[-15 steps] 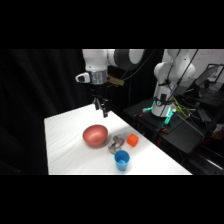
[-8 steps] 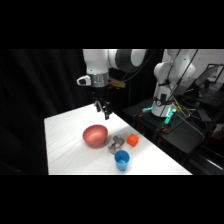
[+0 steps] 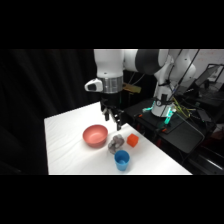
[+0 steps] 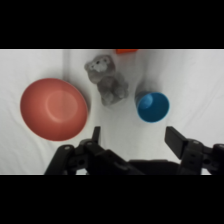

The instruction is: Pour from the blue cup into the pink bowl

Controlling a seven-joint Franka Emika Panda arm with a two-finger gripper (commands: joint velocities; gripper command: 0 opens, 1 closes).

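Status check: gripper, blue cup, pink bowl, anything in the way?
Gripper open, empty, above the table. Blue cup upright, untouched; pink bowl apart from it. Grey teddy-bear figure lies between them, orange block nearby.

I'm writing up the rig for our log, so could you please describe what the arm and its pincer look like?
The arm is white with rounded, glossy links and a dark grey band at one joint. A white wrist piece carries the pincer, which is black. In the wrist view its linkage is black and angular, ending in two dark, blocky fingers spread wide apart. No markings can be made out.
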